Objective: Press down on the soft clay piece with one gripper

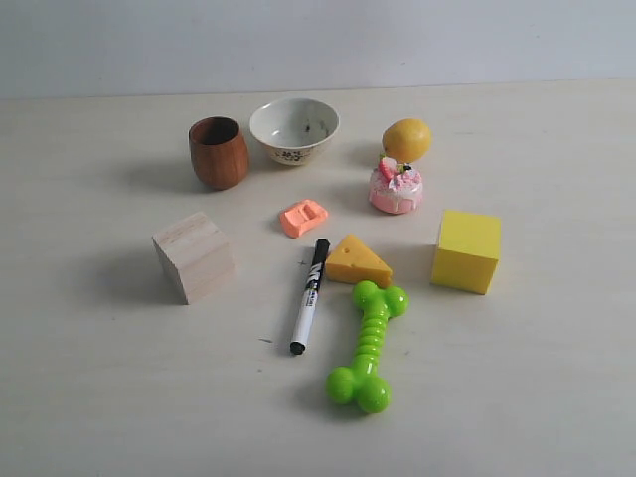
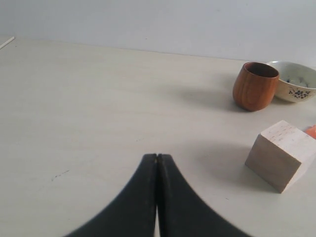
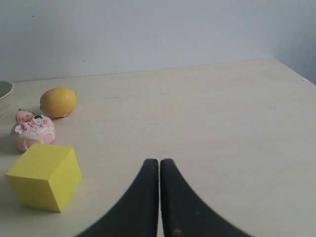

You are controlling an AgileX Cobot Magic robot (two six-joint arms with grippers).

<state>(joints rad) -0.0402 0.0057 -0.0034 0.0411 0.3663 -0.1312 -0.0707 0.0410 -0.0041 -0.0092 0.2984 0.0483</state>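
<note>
The soft clay piece (image 1: 303, 217) is a small salmon-orange lump with a rectangular dent, lying on the table between the wooden cube and the cheese wedge. A sliver of the clay (image 2: 311, 131) peeks out behind the cube in the left wrist view. Neither arm appears in the exterior view. My left gripper (image 2: 157, 157) is shut with nothing in it, above bare table well away from the clay. My right gripper (image 3: 159, 161) is shut too, empty, over bare table beside the yellow cube.
Around the clay stand a wooden cup (image 1: 219, 151), a ceramic bowl (image 1: 294, 128), a pale wooden cube (image 1: 194, 255), a black marker (image 1: 310, 295), a cheese wedge (image 1: 357, 260), a green bone toy (image 1: 369, 346), a pink cake toy (image 1: 396, 186), a lemon (image 1: 406, 139) and a yellow cube (image 1: 466, 250).
</note>
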